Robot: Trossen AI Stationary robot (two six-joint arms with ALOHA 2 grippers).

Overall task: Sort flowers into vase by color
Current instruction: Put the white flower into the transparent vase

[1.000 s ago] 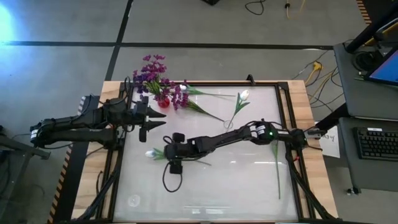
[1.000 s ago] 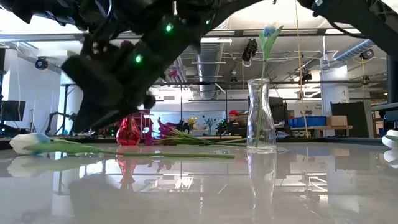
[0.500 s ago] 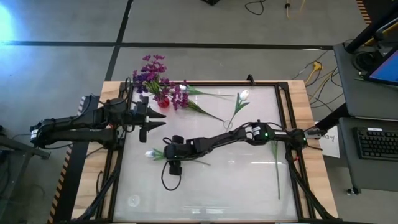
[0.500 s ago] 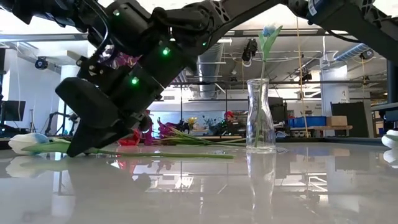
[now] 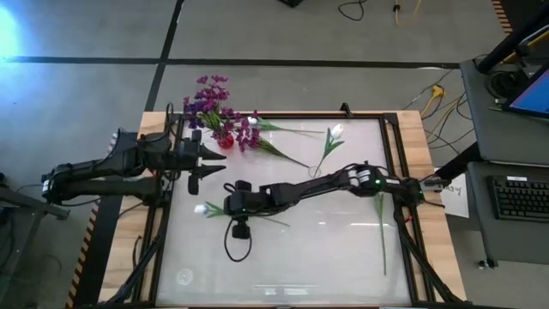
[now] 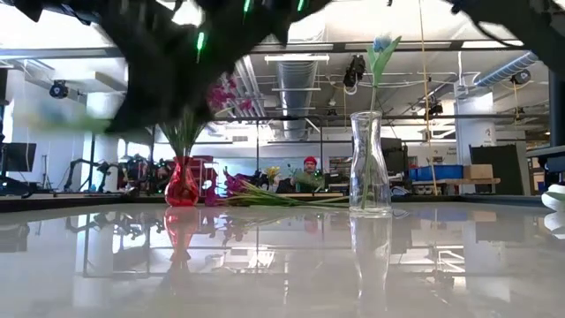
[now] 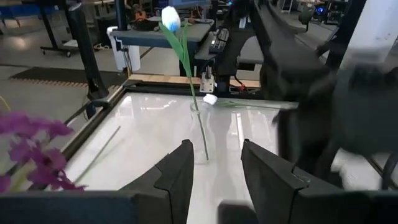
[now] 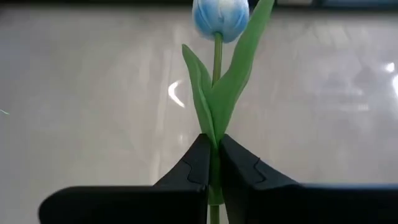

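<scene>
My right gripper is shut on a white tulip, whose bud shows left of the fingers over the table's middle left. A clear vase right of centre holds another white tulip. At the far left, a red vase holds purple flowers. More purple stems lie flat beside it. One green stem lies near the right edge. My left gripper waits open near the red vase, touching nothing. My right gripper pinches the tulip's green stem between its two fingers, just below where the leaves branch off. The fingers point toward the table's left edge, roughly along the stem. The bud sticks out beyond the fingertips. No part of the flower shows on the table in the low view.
A black frame borders the glossy white table. The near half of the table shows nothing on it but the green stem. The clear vase stands just beyond my right arm's forearm. Desks, shelves and a person show in the room beyond.
My right gripper has come down on the white tulip lying on the table, shut on its stem and risen with it. The tulip has left the tabletop and its bud has shifted a little toward the left edge.
</scene>
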